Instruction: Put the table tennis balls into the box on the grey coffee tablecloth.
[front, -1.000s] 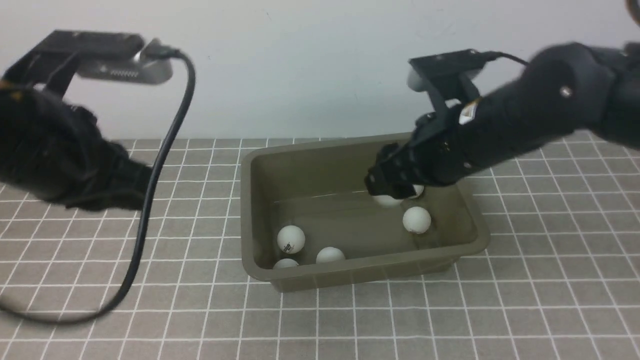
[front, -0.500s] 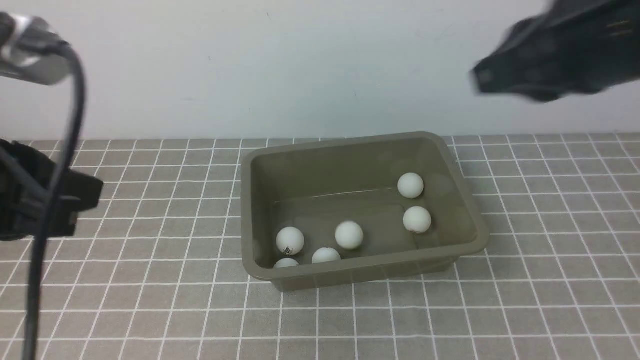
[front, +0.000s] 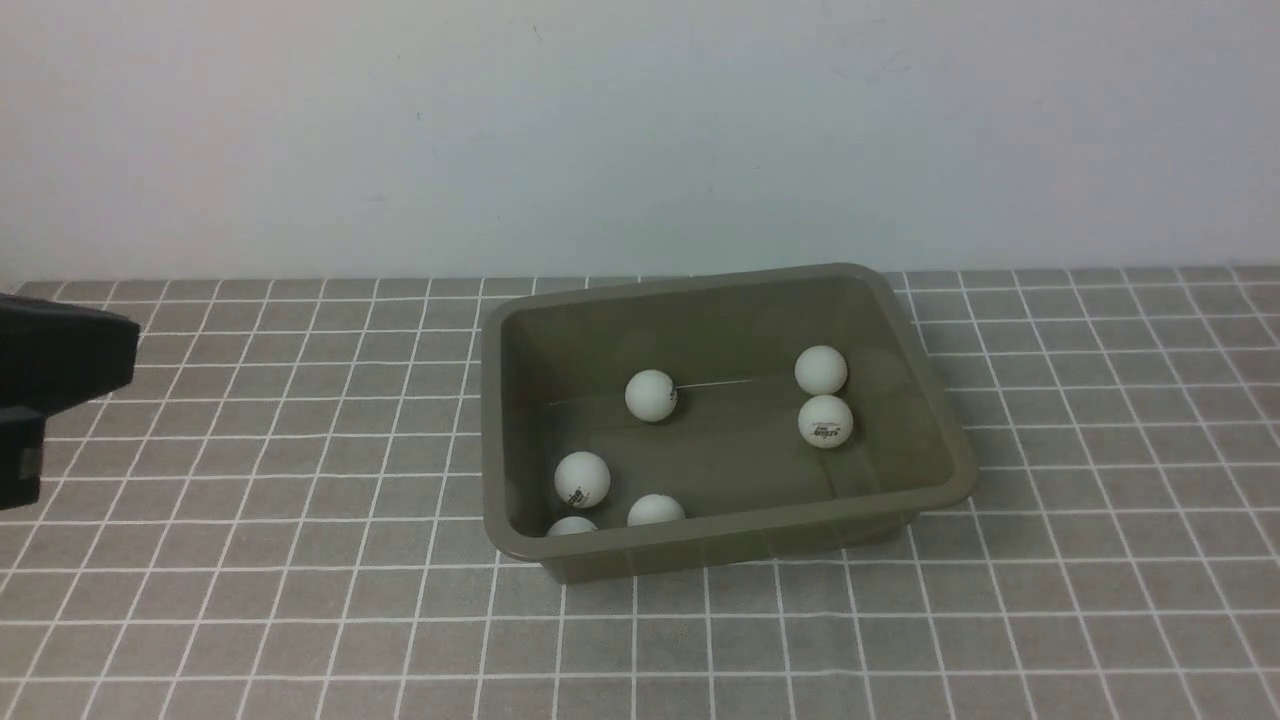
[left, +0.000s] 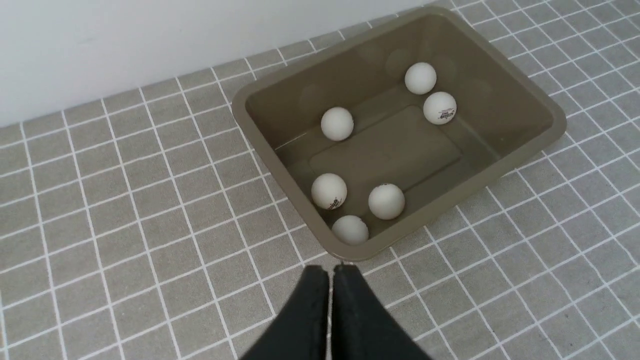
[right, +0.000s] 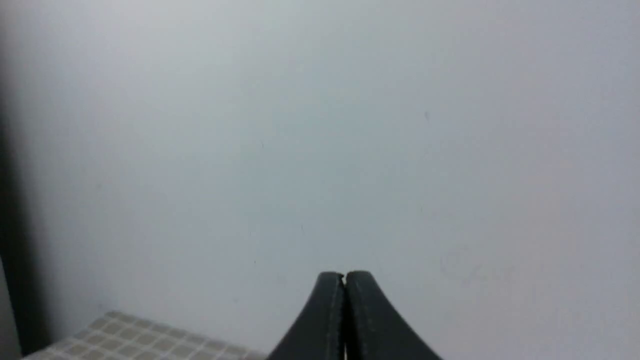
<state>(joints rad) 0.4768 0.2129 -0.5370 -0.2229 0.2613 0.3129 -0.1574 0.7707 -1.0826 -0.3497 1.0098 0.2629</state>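
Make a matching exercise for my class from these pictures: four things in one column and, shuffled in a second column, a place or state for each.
Column one:
1. table tennis balls
2. box
3. left gripper
4. right gripper

Column two:
a. shut, facing a bare wall
b. standing on the grey coffee tablecloth
c. shut, empty, aimed toward the box
d. lying inside the box

Pairs: 1-d, 2-b, 3-c, 4-a.
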